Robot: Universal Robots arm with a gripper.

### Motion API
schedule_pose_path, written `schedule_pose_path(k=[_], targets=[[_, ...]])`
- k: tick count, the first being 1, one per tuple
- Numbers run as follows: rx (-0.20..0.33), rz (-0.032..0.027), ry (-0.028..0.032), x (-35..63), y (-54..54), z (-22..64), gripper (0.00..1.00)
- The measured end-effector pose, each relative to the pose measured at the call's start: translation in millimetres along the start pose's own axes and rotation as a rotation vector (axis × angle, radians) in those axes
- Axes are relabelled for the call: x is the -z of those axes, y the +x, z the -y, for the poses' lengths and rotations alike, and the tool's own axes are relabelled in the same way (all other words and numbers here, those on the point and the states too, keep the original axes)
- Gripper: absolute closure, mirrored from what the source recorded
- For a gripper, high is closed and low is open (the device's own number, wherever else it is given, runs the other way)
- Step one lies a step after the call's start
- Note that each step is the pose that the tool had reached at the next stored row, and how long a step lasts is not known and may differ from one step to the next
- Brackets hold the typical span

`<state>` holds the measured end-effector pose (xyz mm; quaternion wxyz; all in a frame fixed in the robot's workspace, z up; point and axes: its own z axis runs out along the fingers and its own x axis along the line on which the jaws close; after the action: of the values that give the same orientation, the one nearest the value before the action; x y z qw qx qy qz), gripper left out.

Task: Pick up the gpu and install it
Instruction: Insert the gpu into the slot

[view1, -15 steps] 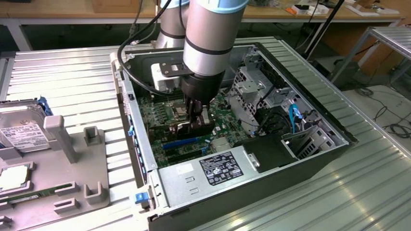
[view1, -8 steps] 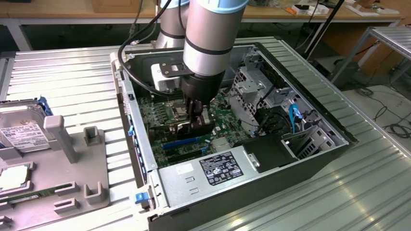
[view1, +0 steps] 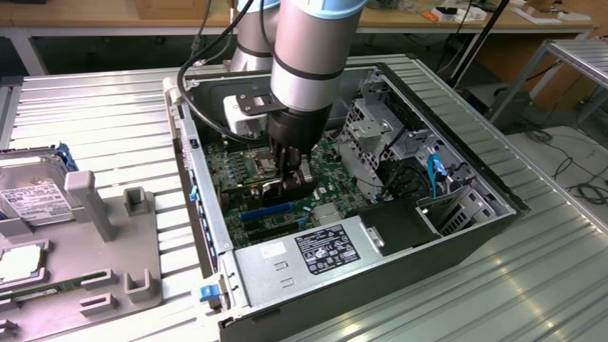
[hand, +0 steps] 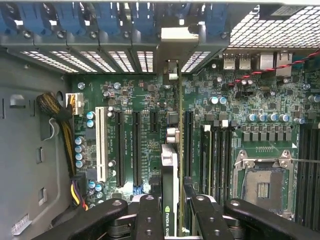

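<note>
The gpu (view1: 269, 191) is edge-down inside the open computer case (view1: 475, 178), just above the motherboard (view1: 228, 167). My gripper (view1: 290, 177) is opening around it from above. In the wrist view the gpu (hand: 169, 165) runs edge-on between my two black fingers (hand: 147, 217), with my gripper (hand: 172, 222) opening around its green-labelled upper edge. Its silver end bracket (hand: 178, 34) sits at the case's rear slot openings. The card lies along the gap between two black expansion slots (hand: 136, 147), beside the slot (hand: 188, 137). Whether its connector touches a slot is hidden.
A white slot (hand: 101, 145), the bare CPU socket (hand: 262, 187) and yellow-black cables (hand: 70, 150) surround the card. The power supply (view1: 304, 249) and drive cage (view1: 380, 135) crowd the case. Outside, a grey fixture tray (view1: 105, 235) holds a hard drive (view1: 28, 192) and a memory stick (view1: 43, 288).
</note>
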<state>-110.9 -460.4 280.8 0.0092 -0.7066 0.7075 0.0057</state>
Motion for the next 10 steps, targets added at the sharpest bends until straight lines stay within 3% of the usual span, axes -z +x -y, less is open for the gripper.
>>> schedule_pose_path(k=[10], targets=[[0.0, -0.0004, -0.0002, -0.3, -2.0, -6.6, 0.73]])
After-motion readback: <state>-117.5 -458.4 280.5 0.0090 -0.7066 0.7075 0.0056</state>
